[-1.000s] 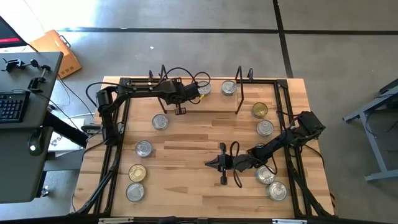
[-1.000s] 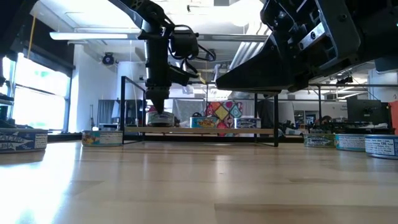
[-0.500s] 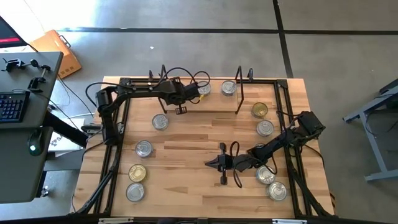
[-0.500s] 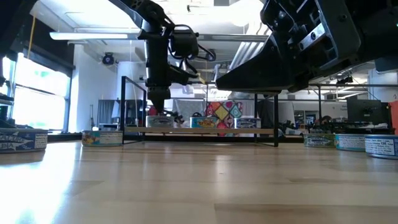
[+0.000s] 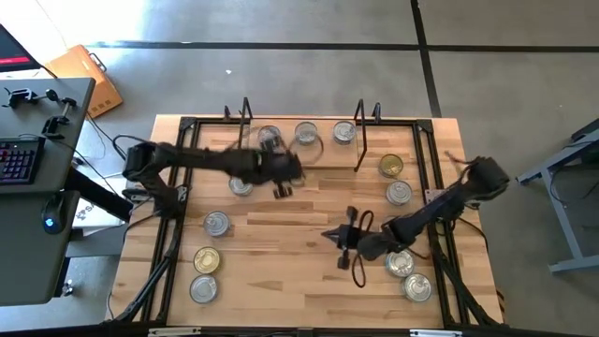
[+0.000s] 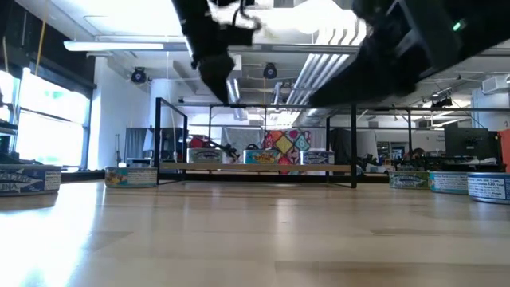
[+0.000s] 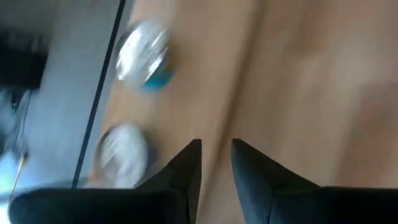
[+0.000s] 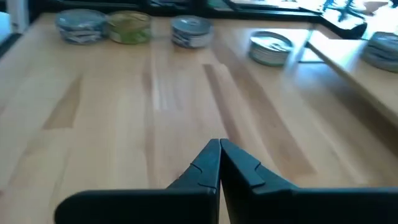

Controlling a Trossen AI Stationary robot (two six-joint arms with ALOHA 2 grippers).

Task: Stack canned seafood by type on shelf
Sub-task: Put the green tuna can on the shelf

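The shelf (image 5: 301,159) stands at the table's far side, and three cans rest on its wooden board: (image 5: 270,139), (image 5: 307,134), (image 5: 343,133). Other cans sit flat on the table, several at the left (image 5: 217,223) and several at the right (image 5: 399,193). My left gripper (image 5: 282,187) hangs above the table just in front of the shelf. It is open, with nothing between its fingers (image 7: 216,152). My right gripper (image 5: 328,234) hovers over the middle of the table, shut and empty (image 8: 219,149).
A black frame (image 5: 182,187) runs around the tabletop. The shelf's upright wire ends (image 5: 360,136) rise at both sides of its board. Bare wood lies between the two groups of cans, in front of the shelf. A desk with a keyboard (image 5: 19,159) stands beyond the table's left edge.
My left gripper has opened over a can, which stays on the shelf's left part. It has then risen and swung toward the table's near edge, off the shelf. My right gripper has risen a little and drifted toward the right.
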